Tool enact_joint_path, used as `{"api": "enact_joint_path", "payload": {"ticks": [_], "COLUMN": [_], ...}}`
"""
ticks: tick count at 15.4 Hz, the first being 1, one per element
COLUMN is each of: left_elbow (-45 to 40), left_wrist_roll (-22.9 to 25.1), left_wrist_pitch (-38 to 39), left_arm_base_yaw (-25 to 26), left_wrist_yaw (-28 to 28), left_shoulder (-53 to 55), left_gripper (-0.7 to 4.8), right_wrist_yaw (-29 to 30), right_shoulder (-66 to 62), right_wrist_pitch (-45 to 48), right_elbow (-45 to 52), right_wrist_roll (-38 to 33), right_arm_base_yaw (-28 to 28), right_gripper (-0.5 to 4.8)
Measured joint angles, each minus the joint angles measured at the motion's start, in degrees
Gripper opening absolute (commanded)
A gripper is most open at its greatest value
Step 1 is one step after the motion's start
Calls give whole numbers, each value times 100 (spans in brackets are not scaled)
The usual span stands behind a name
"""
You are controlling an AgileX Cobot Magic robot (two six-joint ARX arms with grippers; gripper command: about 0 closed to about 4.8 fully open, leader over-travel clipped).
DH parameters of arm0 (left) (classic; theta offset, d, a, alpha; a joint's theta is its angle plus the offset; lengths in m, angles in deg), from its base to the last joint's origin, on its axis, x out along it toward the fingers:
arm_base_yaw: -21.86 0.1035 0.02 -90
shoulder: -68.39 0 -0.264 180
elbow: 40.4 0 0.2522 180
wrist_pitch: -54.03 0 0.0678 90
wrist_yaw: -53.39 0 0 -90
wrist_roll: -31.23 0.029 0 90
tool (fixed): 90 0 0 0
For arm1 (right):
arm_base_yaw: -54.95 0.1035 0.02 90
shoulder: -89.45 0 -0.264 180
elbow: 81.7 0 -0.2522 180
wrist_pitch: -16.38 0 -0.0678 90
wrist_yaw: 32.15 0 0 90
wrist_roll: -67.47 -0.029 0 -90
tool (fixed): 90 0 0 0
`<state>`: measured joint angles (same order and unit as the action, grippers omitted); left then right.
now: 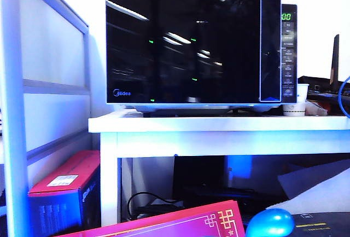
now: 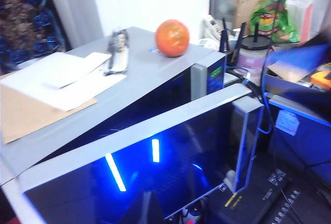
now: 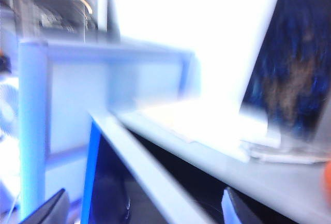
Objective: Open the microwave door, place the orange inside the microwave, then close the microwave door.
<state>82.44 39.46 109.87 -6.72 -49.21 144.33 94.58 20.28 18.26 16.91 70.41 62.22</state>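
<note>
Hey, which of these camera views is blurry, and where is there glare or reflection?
Right wrist view: heavily motion-blurred and washed out white, with the open right gripper fingertips dark at the frame edge. Left wrist view: fairly sharp on the round orange fruit, with blue-white light streaks on the glossy black glass microwave door. Exterior view: sharp, with ceiling-light reflections on the door.

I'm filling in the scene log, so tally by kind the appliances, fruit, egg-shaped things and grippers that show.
Microwave, on the white table: 1
Orange, on the microwave's top: 1
Blue egg-shaped thing, low in the exterior view's foreground: 1
Right gripper, open, near the microwave's top front edge (left gripper out of view): 1
Total: 4
</note>
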Motion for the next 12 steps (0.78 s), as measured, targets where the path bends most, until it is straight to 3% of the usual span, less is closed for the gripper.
{"api": "enact_joint_path", "payload": {"ticks": [3, 4, 7, 12], "left_elbow": [2, 0, 0, 0], "left_wrist_roll": [0, 0, 0, -4], "left_wrist_pitch": [-2, 20, 20, 20], "left_arm_base_yaw": [0, 4, -2, 0], "left_wrist_yaw": [0, 2, -4, 2], "left_shoulder": [2, 4, -2, -2], "left_gripper": [-3, -3, -3, -3], "right_wrist_yaw": [-573, -1283, -2109, -1414], "right_shoulder": [-105, -120, -472, -1432], "right_wrist_pitch": [-389, -378, -415, 168], "right_elbow": [101, 59, 59, -94], "right_wrist_roll": [4, 7, 11, -229], "right_arm_base_yaw": [-55, -50, -52, -96], "right_gripper": [386, 386, 387, 387]}}
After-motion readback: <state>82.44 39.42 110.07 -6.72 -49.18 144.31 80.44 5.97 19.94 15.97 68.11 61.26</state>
